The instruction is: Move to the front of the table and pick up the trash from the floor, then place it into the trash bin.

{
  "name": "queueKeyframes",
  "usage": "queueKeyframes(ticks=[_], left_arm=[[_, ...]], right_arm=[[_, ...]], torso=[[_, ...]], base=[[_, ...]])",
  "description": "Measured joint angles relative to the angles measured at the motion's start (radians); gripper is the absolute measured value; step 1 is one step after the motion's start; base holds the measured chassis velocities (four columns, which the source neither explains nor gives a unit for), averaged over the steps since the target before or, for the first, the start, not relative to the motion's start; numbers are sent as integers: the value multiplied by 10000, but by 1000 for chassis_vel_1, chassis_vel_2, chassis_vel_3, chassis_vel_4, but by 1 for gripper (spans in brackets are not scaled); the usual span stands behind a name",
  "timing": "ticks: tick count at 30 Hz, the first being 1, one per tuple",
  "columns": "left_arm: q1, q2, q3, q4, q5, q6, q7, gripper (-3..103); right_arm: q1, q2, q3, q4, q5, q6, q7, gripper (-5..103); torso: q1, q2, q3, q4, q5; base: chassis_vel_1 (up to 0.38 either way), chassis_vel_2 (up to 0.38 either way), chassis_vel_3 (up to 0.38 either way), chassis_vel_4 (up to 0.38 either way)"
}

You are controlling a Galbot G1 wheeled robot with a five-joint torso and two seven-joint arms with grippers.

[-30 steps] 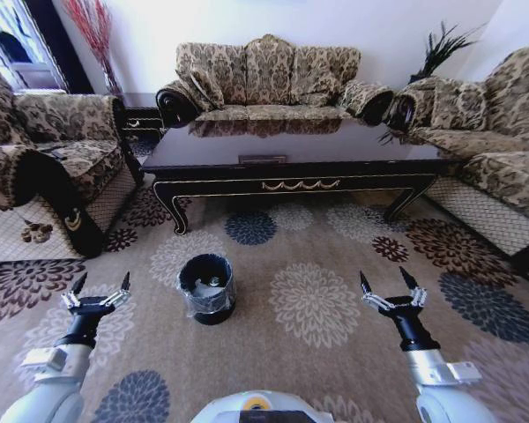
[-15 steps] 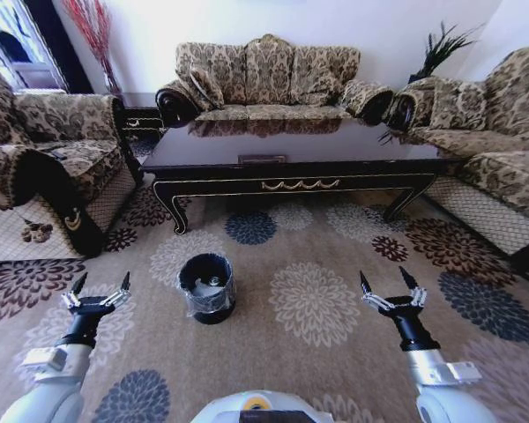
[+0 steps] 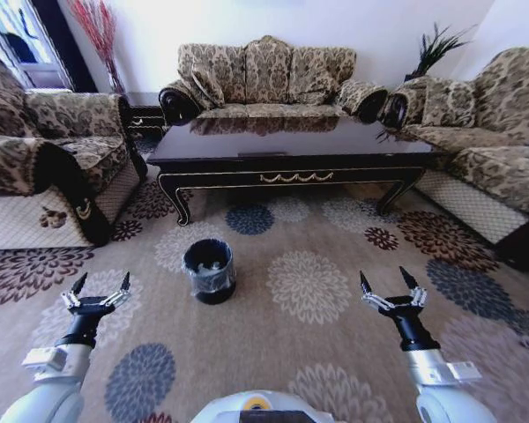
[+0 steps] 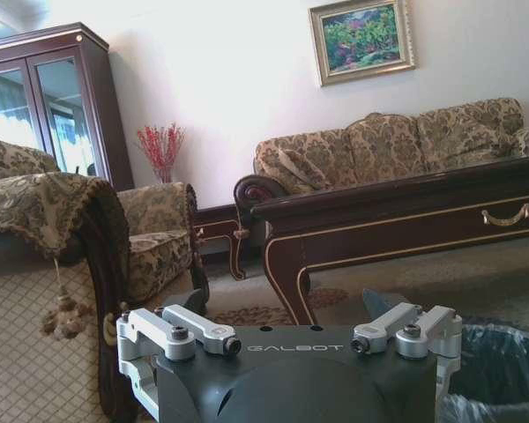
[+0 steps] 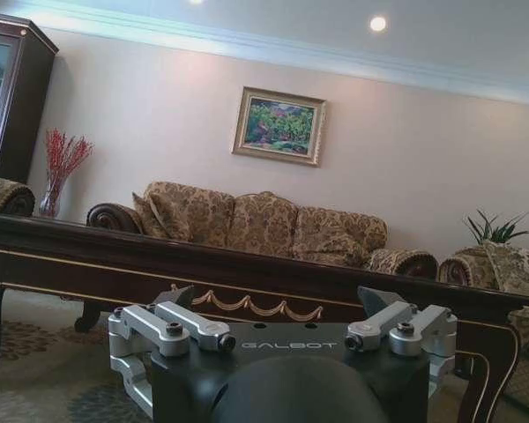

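Carpeted floor [image 3: 335, 238] holds one trash bin [image 3: 209, 270], one table [image 3: 291, 150].

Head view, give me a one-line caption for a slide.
Both open grippers, left gripper and right gripper, hover above the floor near the trash bin, facing the table.

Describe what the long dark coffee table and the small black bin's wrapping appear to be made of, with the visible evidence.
The long dark coffee table: likely lacquered wood; its glossy top mirrors the sofa, and gold scrollwork trims the apron. The small black bin: its wrapping looks like thin plastic film, crinkled and shiny.
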Motion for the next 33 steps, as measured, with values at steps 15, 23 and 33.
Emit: queueKeyframes(ticks=[15, 23, 33], left_arm=[[-1, 0, 0, 1, 0, 1, 0, 100], [-2, 1, 0, 1, -1, 2, 0, 100], [-1, 1, 1, 1, 0, 2, 0, 100]], right_arm=[[1, 0, 0, 0, 0, -1, 2, 100], [1, 0, 0, 1, 0, -1, 2, 100], [1, 0, 0, 0, -1, -1, 2, 100]], torso=[[1, 0, 2, -2, 3], [0, 0, 1, -1, 3], [0, 0, 1, -2, 5]], base=[[222, -225, -218, 224], [224, -234, -236, 228], [225, -230, -229, 227]])
